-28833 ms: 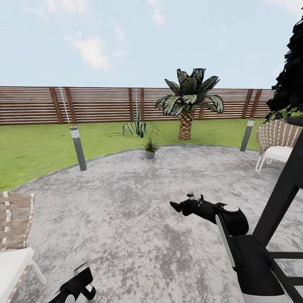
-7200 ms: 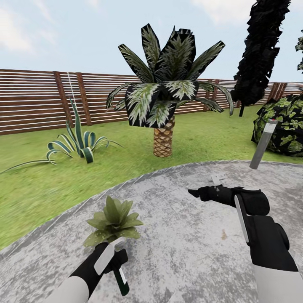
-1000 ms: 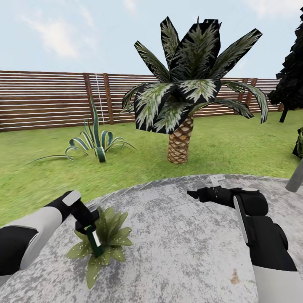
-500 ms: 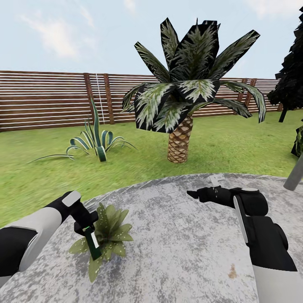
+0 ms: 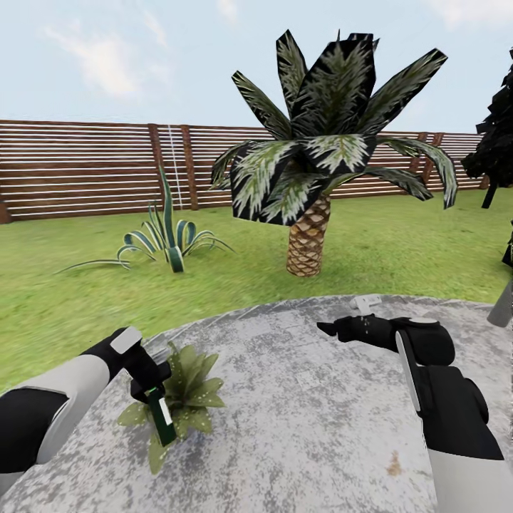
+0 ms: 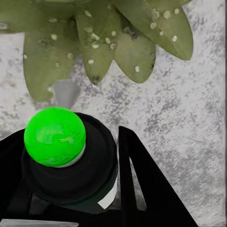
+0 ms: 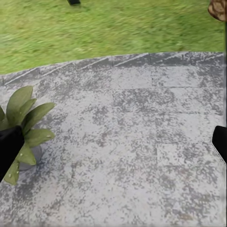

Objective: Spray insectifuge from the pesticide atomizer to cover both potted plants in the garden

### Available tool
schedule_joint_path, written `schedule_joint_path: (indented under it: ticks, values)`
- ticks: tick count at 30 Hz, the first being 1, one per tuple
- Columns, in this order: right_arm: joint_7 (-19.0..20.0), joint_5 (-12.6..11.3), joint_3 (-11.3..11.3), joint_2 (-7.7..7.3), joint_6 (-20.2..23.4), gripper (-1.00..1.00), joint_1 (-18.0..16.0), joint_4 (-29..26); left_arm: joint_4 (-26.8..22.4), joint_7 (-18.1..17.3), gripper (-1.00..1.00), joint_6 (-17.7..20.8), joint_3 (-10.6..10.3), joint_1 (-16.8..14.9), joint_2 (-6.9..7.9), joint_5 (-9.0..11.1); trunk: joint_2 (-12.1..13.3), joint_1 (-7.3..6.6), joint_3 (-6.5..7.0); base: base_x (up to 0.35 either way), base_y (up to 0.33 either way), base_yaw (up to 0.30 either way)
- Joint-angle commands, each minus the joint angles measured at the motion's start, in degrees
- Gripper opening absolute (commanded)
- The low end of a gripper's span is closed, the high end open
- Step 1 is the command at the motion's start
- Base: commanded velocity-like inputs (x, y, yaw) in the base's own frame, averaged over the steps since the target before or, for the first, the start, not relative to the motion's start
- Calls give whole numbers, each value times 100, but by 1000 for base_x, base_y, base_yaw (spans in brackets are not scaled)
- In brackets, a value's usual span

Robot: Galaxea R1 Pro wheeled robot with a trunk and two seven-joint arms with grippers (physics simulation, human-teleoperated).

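My left gripper [image 5: 151,385] is shut on the pesticide atomizer [image 5: 162,420], a dark green bottle with a white label band that is held upright at the near edge of a potted plant [image 5: 187,390]. In the left wrist view the atomizer [image 6: 71,175] ends in a bright green ball tip just short of the plant's leaves [image 6: 109,38], which are dotted with white insectifuge specks [image 6: 165,14]. My right gripper [image 5: 335,329] hovers open over bare patio, well right of the plant [image 7: 23,120]. The second potted plant is out of view.
The round grey stone patio [image 5: 306,427] borders the green lawn [image 5: 399,242]. A scaly-trunked palm [image 5: 308,242] stands just beyond its edge, a striped agave [image 5: 167,246] to the left, the brown slatted fence [image 5: 78,171] behind. A grey post [image 5: 502,306] sits at the right edge.
My left gripper with the atomizer has edged slightly lower and nearer the plant's front. The head view shifted a little. The right arm has not moved.
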Motion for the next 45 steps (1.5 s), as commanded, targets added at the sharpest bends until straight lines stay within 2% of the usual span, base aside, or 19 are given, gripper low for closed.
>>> schedule_joint_path:
  ticks: [1,6,8,10,12,15,16,17,19,20,22,24,26,28,31,34,38,42,45]
  values:
    - [60,61,-4,2,13,100,-4,0,-10,45,-100,20,-45,38,-61,42,-3,-2,-5,0,-318,9]
    - [45,72,1,7,13,100,-4,59,-14,49,-100,-140,-49,116,-410,39,-3,-2,-5,0,-337,3]
    - [29,73,4,8,13,100,-4,85,-14,63,-100,-344,-50,144,-694,39,-3,-2,-5,0,-344,0]
    - [26,74,4,8,13,100,-4,91,-14,138,-100,-491,-45,155,-873,39,-3,-2,-5,0,-345,0]
    - [21,74,4,18,13,100,-4,94,-14,350,-100,-717,-41,159,-1117,39,-3,-2,-5,0,-345,0]
    - [21,72,5,43,13,100,-4,99,-14,615,-100,-1144,-38,213,-1373,45,-3,-2,-5,2,-345,0]
    - [24,69,5,64,13,100,-4,113,-17,707,-100,-1404,-39,298,-1486,48,-3,-2,-5,58,-343,0]
    - [27,68,3,68,13,100,-4,121,-18,725,-100,-1507,-40,331,-1526,48,-3,-2,-5,75,-341,0]
    - [42,66,3,77,13,100,2,149,-193,778,-100,-2047,-52,608,-1668,45,-3,-2,-5,125,-333,0]
    - [48,66,4,77,13,100,20,155,-400,787,-100,-2241,-99,812,-1692,39,-3,-2,-5,153,-324,0]
    - [54,65,10,79,13,100,73,157,-1239,805,-100,-2921,-512,1577,-1679,-84,-3,-2,-5,194,-304,0]
    - [57,69,11,79,13,100,87,149,-1588,808,-100,-3590,-685,1996,-1676,-130,-3,-2,-5,191,-305,0]
    - [58,72,7,76,13,100,91,135,-1700,816,-100,-4224,-804,2217,-1718,-188,-3,-2,-5,144,-322,0]
    - [58,73,5,74,13,100,92,127,-1734,874,-100,-4766,-858,2383,-1733,-229,-3,-2,-5,118,-331,0]
    - [57,70,6,75,13,100,93,123,-1763,1329,-100,-5536,-911,2533,-1769,-233,-3,-2,-5,106,-334,0]
    - [58,71,9,74,13,100,93,122,-1772,1581,-100,-6047,-1027,2593,-1810,-232,-3,-2,-5,107,-335,0]
    - [59,72,13,74,13,100,99,115,-1772,1710,-100,-6791,-1075,2731,-1826,-163,-3,-2,-5,164,-314,0]
    - [59,67,13,76,13,100,101,113,-1772,1748,-100,-7032,-1053,2800,-1819,-165,-3,-2,-5,234,-263,0]
    - [59,65,17,78,13,100,102,113,-1770,1898,-100,-7421,-1035,2861,-1778,-171,-3,-2,-5,299,-128,0]
